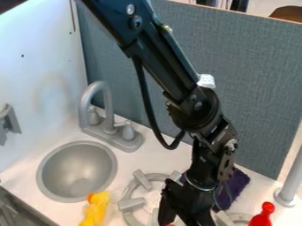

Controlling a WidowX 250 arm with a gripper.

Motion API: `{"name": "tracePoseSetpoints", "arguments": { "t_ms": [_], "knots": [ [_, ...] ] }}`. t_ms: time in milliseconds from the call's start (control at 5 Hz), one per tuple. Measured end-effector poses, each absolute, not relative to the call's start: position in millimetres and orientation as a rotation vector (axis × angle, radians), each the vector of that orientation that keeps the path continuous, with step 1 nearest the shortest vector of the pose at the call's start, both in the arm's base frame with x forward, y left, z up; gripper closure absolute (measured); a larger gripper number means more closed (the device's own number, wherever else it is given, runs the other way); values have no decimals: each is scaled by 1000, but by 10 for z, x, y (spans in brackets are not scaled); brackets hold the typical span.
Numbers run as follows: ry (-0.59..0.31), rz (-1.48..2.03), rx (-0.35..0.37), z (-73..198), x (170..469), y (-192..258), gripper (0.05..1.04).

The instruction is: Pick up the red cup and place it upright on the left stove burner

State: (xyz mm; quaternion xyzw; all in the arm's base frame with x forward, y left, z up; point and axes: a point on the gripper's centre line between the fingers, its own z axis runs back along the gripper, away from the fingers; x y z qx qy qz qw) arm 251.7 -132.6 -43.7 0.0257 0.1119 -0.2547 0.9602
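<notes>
The basin (77, 172) looks like smooth, matt metal, the purple piece (237, 186) like cloth, the red object (262, 216) like glossy plastic.

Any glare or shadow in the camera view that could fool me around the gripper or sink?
Camera view: the black two-finger gripper reads very dark against the bright white counter, hiding detail, and meets the bottom edge; the round grey sink has soft shading, no harsh glare; the smooth white side wall is brightly lit.
</notes>
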Motion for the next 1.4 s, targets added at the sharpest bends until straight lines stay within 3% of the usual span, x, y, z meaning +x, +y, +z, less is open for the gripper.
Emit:
{"name": "tracePoseSetpoints", "arguments": {
  "t_ms": [800, 1400],
  "knots": [
    [253, -483, 98, -566, 2440, -1230, 83],
    [195, -483, 75, -604, 2486, -1297, 83]
  ]
}}
